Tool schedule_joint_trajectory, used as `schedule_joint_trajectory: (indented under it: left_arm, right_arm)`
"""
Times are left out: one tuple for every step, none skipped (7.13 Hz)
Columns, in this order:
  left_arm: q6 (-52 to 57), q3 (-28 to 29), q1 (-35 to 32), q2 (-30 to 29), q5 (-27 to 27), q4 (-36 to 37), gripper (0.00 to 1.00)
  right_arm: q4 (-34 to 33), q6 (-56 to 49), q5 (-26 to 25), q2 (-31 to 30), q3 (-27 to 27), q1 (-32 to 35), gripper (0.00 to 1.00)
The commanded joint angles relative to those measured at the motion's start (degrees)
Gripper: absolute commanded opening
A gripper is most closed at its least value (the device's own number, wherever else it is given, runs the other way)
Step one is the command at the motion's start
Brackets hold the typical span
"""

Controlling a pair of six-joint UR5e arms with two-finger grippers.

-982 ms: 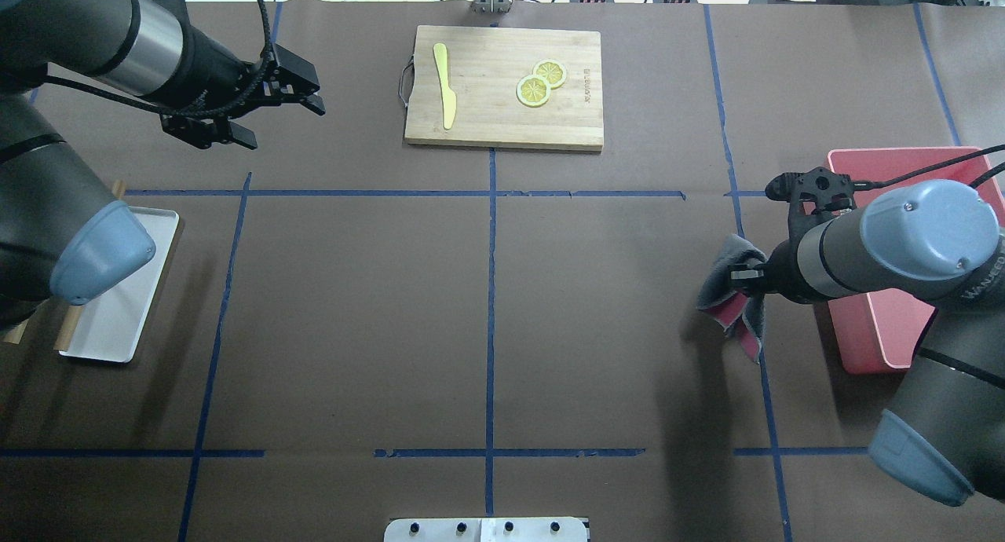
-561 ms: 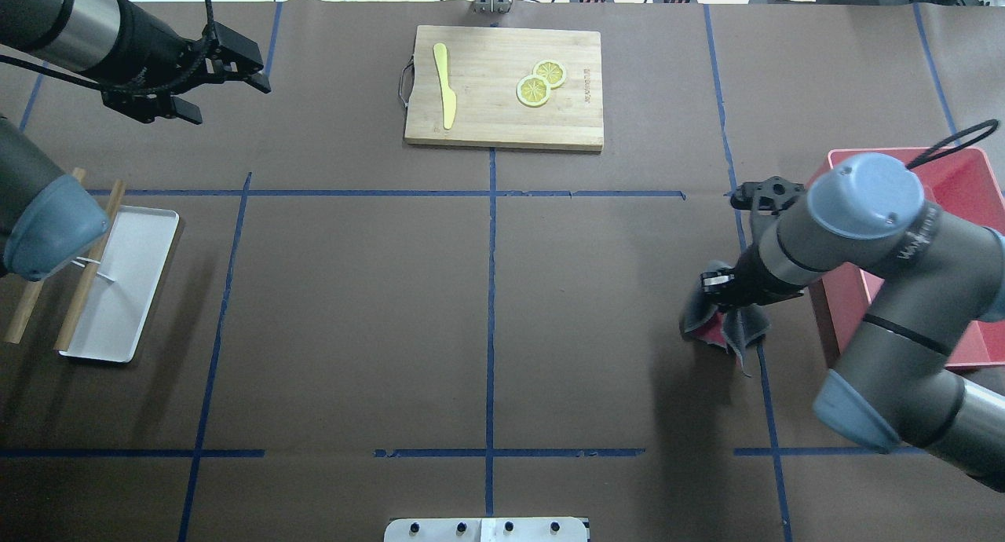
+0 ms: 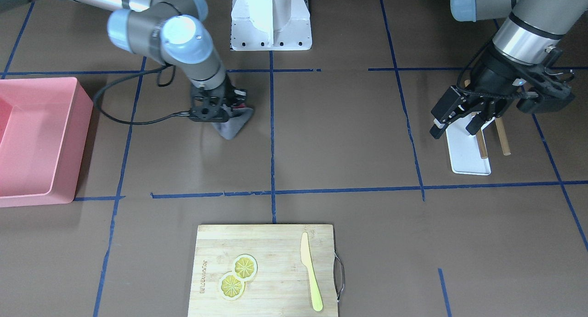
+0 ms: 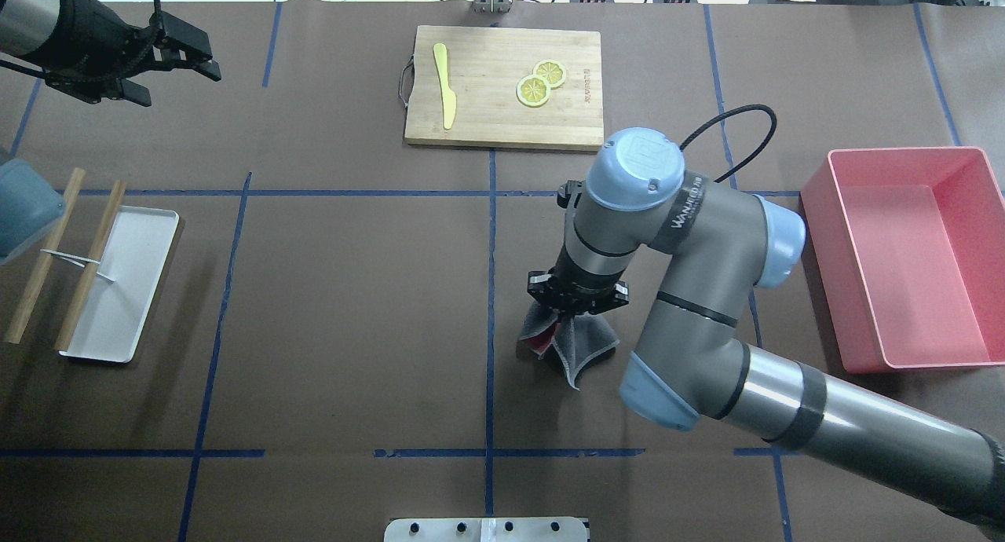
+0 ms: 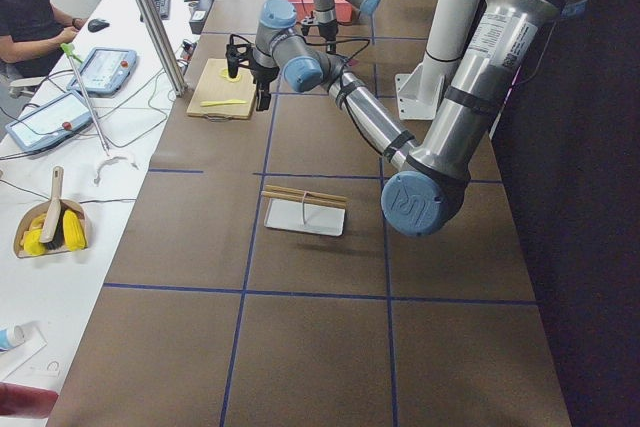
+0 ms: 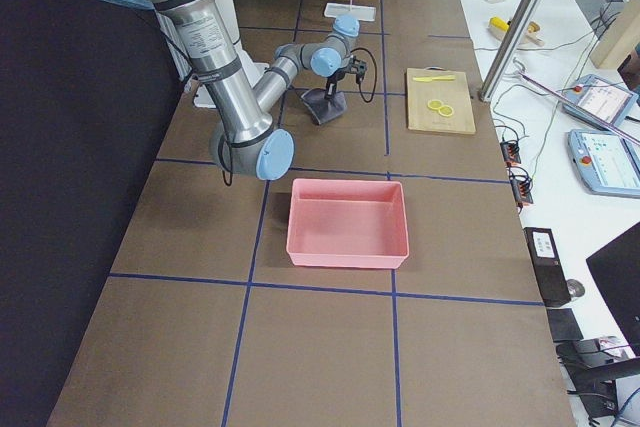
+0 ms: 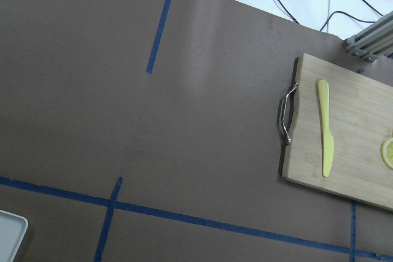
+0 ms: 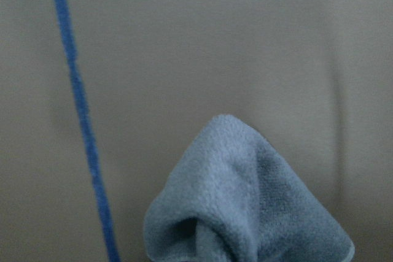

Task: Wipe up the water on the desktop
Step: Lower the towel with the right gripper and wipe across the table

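The dark-brown desktop (image 4: 353,291) with blue tape lines fills the views; I see no water on it. My right gripper (image 4: 577,310) points down near the table's middle, shut on a grey cloth (image 4: 579,344) with a red side. The cloth's lower end hangs onto the desktop just right of the centre tape line. It also shows in the front view (image 3: 232,124) and fills the bottom of the right wrist view (image 8: 245,200). My left gripper (image 4: 183,86) is open and empty, high over the far left corner, and also shows in the front view (image 3: 455,126).
A bamboo cutting board (image 4: 502,126) at the far middle holds a yellow knife (image 4: 445,86) and two lemon slices (image 4: 540,82). A pink bin (image 4: 816,236) stands at the right. A white tray (image 4: 137,291) with two wooden sticks (image 4: 86,267) lies at the left.
My right arm has swung left with the cloth, from beside the pink bin to the table's middle. My left arm has drawn back toward the far left corner.
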Motion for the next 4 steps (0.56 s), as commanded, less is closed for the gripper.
schedule_joint_trajectory:
  left_arm:
    - [2.69, -0.23, -0.19, 1.25, -0.02, -0.04, 0.99]
    - [2.78, -0.23, -0.19, 1.69, -0.02, -0.21, 1.0]
    - [4.26, -0.14, -0.28, 1.78, 0.07, -0.04, 1.0]
    - [6.45, -0.23, -0.63, 3.09, -0.02, -0.13, 1.0]
  right_arm:
    - [2.64, 5.72, 0.65, 4.84, -6.97, -0.31, 0.0]
    - [2.74, 5.02, 0.84, -1.35, -2.8, 0.48, 0.0]
    - [2.39, 2.41, 0.92, -8.03, 1.67, 3.36, 0.0]
    - [2.3, -3.36, 0.92, -13.49, 5.11, 6.08, 0.0]
